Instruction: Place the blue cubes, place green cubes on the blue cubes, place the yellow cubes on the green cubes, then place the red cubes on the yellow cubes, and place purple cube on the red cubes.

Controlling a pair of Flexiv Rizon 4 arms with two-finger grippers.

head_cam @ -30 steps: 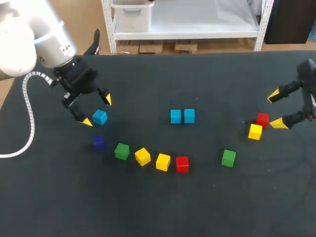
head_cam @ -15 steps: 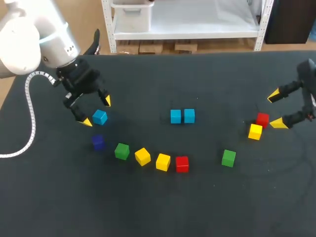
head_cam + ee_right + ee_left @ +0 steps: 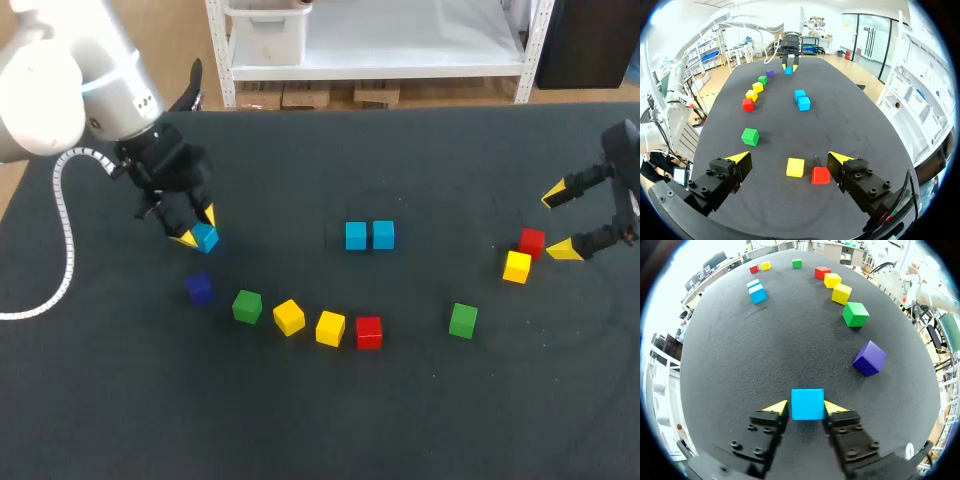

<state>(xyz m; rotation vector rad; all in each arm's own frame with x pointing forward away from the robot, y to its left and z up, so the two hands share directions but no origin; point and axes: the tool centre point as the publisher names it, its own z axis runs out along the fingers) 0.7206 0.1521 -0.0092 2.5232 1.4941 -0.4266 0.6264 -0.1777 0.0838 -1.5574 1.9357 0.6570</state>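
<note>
My left gripper (image 3: 200, 236) is shut on a blue cube (image 3: 206, 238) at the table's left; in its wrist view the yellow tips press both sides of that cube (image 3: 807, 403), which rests on the mat. Two more blue cubes (image 3: 356, 236) (image 3: 384, 235) stand side by side mid-table. A purple cube (image 3: 199, 288), a green cube (image 3: 247, 306), two yellow cubes (image 3: 289, 317) (image 3: 330, 328) and a red cube (image 3: 369, 332) form a curved row in front. My right gripper (image 3: 557, 222) stands open at the right, just behind a red cube (image 3: 532, 242) and a yellow cube (image 3: 517, 267).
A second green cube (image 3: 463, 320) lies alone at the front right. The black mat (image 3: 420, 160) covers the whole table. In the right wrist view the yellow cube (image 3: 795, 167) and red cube (image 3: 820, 175) lie just ahead of the open fingers.
My left gripper dropped over the blue cube and its fingers came together onto it. The right arm and the other cubes stayed where they were.
</note>
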